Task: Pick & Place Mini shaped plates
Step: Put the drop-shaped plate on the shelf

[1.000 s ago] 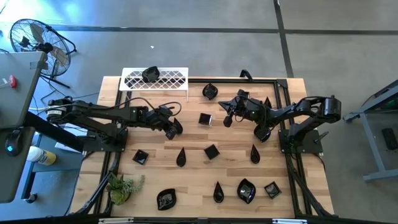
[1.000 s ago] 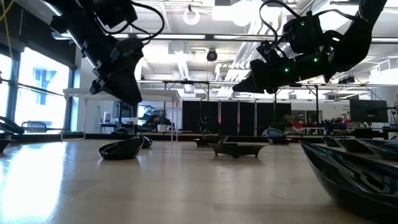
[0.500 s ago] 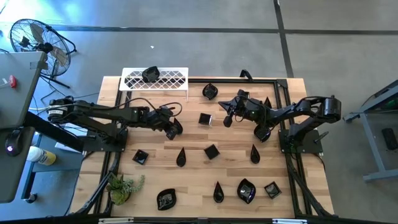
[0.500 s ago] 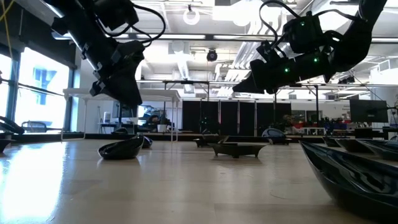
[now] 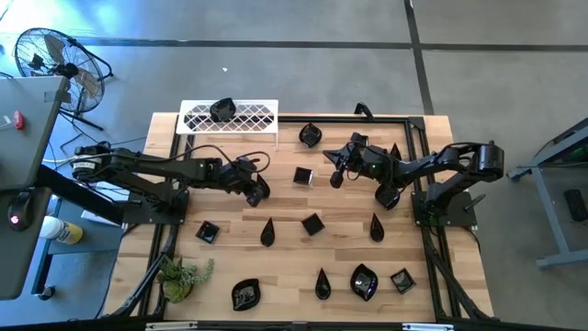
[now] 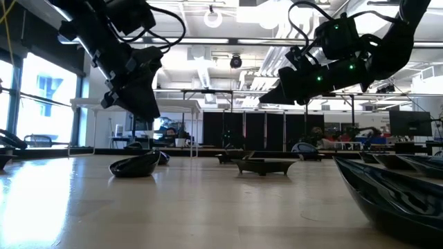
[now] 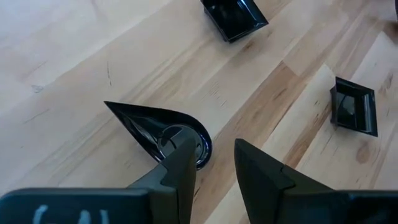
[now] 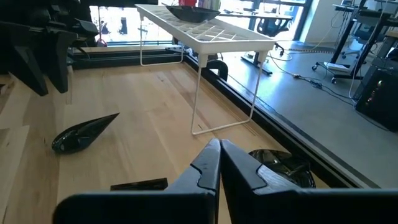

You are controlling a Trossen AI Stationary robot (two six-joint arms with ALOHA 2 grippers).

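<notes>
The left gripper (image 5: 258, 190) hung above the pale wooden table (image 5: 230, 248), its two dark fingers (image 7: 180, 165) spread apart with nothing between them. Directly below and just ahead of those fingers lay a glossy black teardrop-shaped mini plate (image 7: 158, 130), its point turned away from the fingers; in the high view the same teardrop plate (image 5: 267, 231) sat on the table just in front of that gripper. Farther ahead of the left gripper were two glossy black square mini plates (image 7: 353, 107) (image 7: 234, 15), well apart from each other and from the teardrop.

The right gripper (image 5: 336, 177) was held above the table near a small square black plate (image 5: 303, 176), its fingers (image 8: 208, 163) pressed together and empty. Ahead of it stood the white lattice wire rack (image 8: 205, 31) on thin legs, with one black mini plate (image 5: 221, 110) resting on top. A leaf-shaped black plate (image 8: 277, 163) lay just beyond the right fingertips, and a teardrop-shaped one (image 8: 84, 134) lay off to one side of it.

The other black mini plates were scattered over the near half of the table, among them a leaf-shaped one (image 5: 364, 281) and a square one (image 5: 207, 232). A small green plant (image 5: 180, 277) sat at the table's near corner on the left arm's side.
</notes>
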